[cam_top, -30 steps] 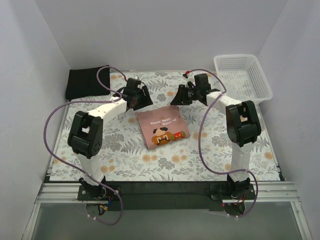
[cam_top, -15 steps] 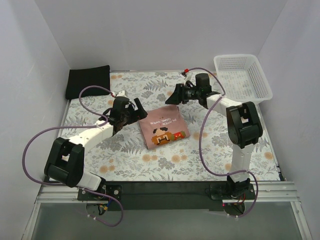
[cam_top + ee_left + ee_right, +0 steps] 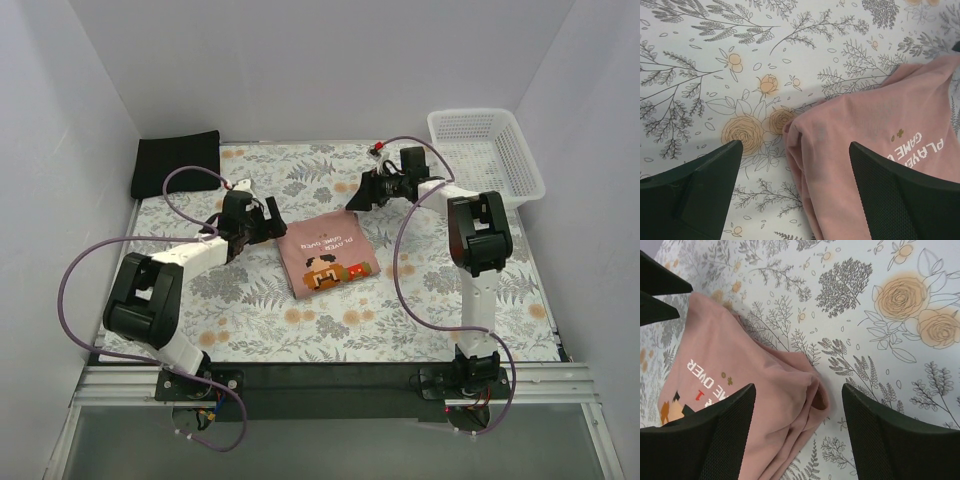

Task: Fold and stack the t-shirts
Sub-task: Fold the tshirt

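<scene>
The dusty pink t-shirt [image 3: 325, 252] lies folded in the middle of the floral cloth, print side up. The black t-shirt [image 3: 176, 163] lies folded at the far left corner. My left gripper [image 3: 272, 221] is open just above the pink shirt's far left corner. In the left wrist view its open jaws [image 3: 795, 200] straddle that corner of the pink shirt [image 3: 875, 150]. My right gripper [image 3: 358, 197] is open over the far right corner. In the right wrist view its open jaws [image 3: 797, 440] straddle the layered pink corner [image 3: 805, 390]. Neither holds cloth.
A white lattice basket [image 3: 485, 150] stands at the far right. The floral table cloth [image 3: 250, 320] covers the table. White walls close in on the left, the back and the right. Purple cables loop beside both arms.
The left arm has swung round and its gripper has come toward me and down to the pink shirt's far left corner. The right gripper has only shifted slightly. The shirt has not moved.
</scene>
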